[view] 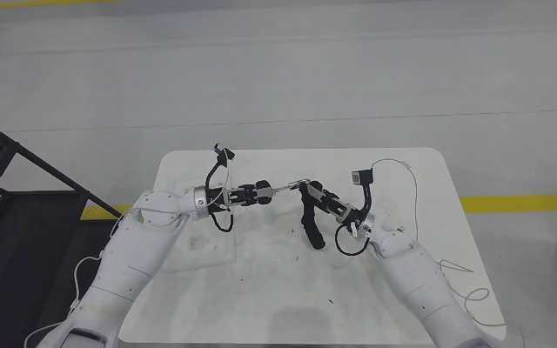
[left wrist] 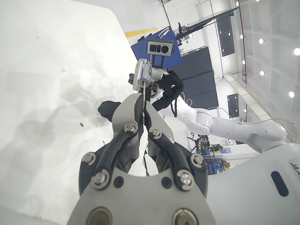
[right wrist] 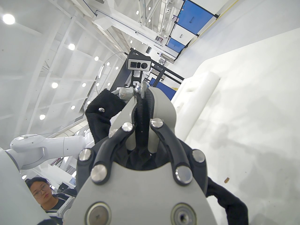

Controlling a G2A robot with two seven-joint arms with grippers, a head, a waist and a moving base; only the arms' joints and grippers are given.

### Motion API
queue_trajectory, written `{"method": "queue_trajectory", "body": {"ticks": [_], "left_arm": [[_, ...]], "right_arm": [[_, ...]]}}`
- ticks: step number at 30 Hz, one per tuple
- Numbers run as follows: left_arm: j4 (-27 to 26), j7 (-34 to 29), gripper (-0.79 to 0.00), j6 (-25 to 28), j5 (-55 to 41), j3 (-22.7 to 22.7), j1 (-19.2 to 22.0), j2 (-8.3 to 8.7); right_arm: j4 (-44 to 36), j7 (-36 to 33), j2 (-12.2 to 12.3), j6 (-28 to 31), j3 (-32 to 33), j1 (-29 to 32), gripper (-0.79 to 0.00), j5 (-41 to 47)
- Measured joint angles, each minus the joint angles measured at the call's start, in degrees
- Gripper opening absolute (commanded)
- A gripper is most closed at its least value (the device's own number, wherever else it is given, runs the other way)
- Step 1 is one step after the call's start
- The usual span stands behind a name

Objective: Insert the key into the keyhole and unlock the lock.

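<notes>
A silver lock [view: 302,184] with a black fabric-covered cable [view: 311,228] is held above the middle of the white table [view: 392,287]. My right gripper [view: 315,193] is shut on it. In the right wrist view the right gripper [right wrist: 140,99] clamps the black cover [right wrist: 103,115], and the lock [right wrist: 140,87] sticks out past the fingertips. My left gripper [view: 268,190] is shut on a thin key [view: 283,187] pointing at the lock. In the left wrist view the left gripper [left wrist: 143,105] pinches the key [left wrist: 143,94], whose tip meets the keyhole [left wrist: 143,82] in the lock [left wrist: 140,71]. How deep it sits I cannot tell.
A white foam block [view: 204,239] lies on the table's left part under the left arm, also seen as the foam block [right wrist: 199,90]. Small brown crumbs [left wrist: 81,124] dot the tabletop. A thin white cable [view: 413,187] loops over the table's right side.
</notes>
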State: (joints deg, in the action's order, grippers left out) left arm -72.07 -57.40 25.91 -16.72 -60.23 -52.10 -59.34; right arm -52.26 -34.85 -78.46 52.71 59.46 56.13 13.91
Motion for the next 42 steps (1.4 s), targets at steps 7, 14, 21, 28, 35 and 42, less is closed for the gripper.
{"method": "queue_trajectory", "body": {"ticks": [7,14,21,28,35,42], "left_arm": [[0.26,-0.04,-0.785,-0.22,0.15,0.19,0.25,-0.21],[0.51,0.0,-0.785,-0.34,0.3,0.19,0.31,-0.36],[0.78,-0.15,-0.785,-0.37,0.35,0.24,0.45,-0.52],[1.16,-0.29,-0.785,-0.34,0.32,0.22,0.55,-0.66],[1.32,-0.54,-0.785,-0.13,0.31,0.19,0.73,-0.79],[1.34,-0.96,-0.785,-0.3,0.38,0.21,0.92,-0.91]], "right_arm": [[0.0,0.0,0.0,0.0,0.0,0.0,-0.785,0.0],[0.0,0.0,0.0,0.0,0.0,0.0,-0.785,0.0],[0.0,-0.01,0.0,0.0,0.0,0.0,-0.785,0.0],[0.0,0.0,0.0,0.0,0.0,0.0,-0.785,0.0],[0.0,0.0,0.0,0.0,0.0,0.0,-0.785,0.0],[0.0,0.0,0.0,0.0,0.0,0.0,-0.785,0.0]]}}
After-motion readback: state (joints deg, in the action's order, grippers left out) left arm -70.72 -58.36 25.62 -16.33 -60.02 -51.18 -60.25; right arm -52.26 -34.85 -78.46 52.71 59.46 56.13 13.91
